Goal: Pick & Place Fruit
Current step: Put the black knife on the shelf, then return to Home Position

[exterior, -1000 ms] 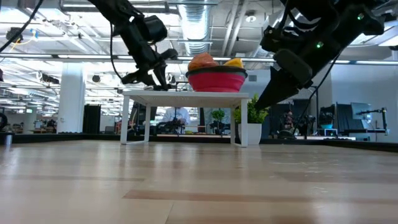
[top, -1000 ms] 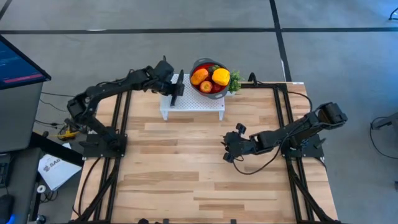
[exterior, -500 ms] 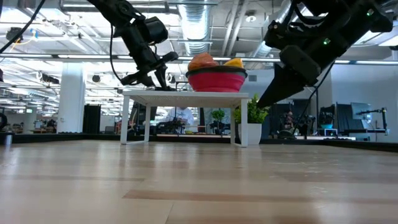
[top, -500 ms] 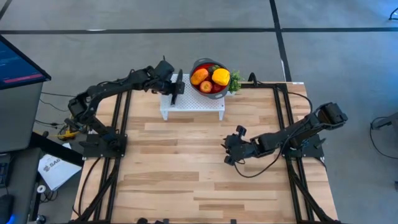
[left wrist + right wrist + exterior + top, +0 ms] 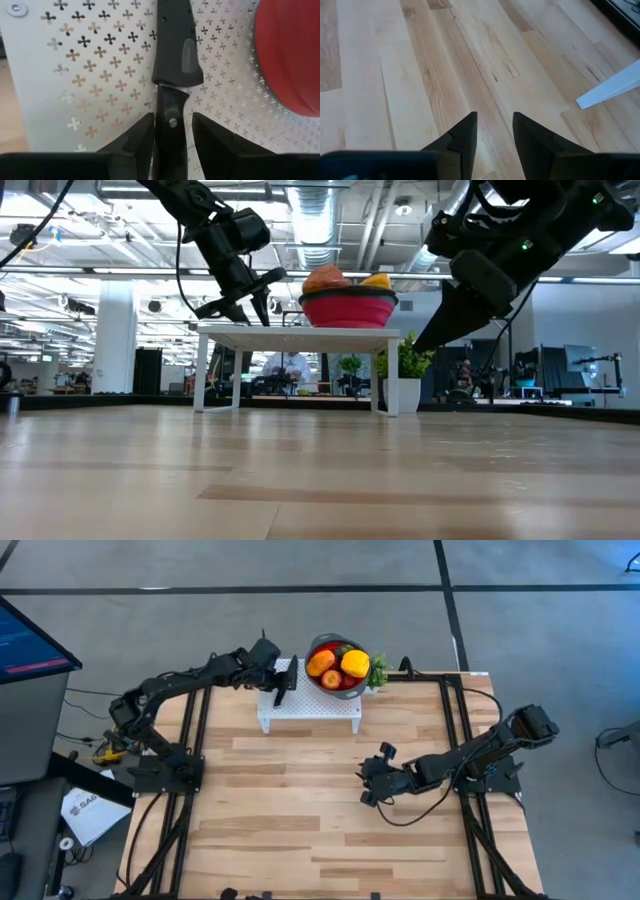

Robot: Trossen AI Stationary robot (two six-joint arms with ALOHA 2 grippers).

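Several fruits, among them an orange one, a yellow one and a red one, lie piled in the red bowl. The bowl stands on the far right part of a white perforated stand. My left gripper is over the stand's left part, part open around a slim black knife. My right gripper hangs open above the bare wooden table right of centre, touching nothing; in the right wrist view its fingers frame only planks. My left gripper has the knife's handle between its two parted fingers, just behind where the handle meets the black blade part. The fingers reach along the knife, whose far end points over the stand beside the bowl. The knife is not lifted clear.
A small green plant stands right of the bowl at the table's far edge. The white stand's legs raise it above the table. Wide wooden table surface lies toward the near edge. A white strip shows in the right wrist view.
My left gripper has opened a little over the stand. My right gripper has kept its height above the table. The fruit and bowl have kept still.
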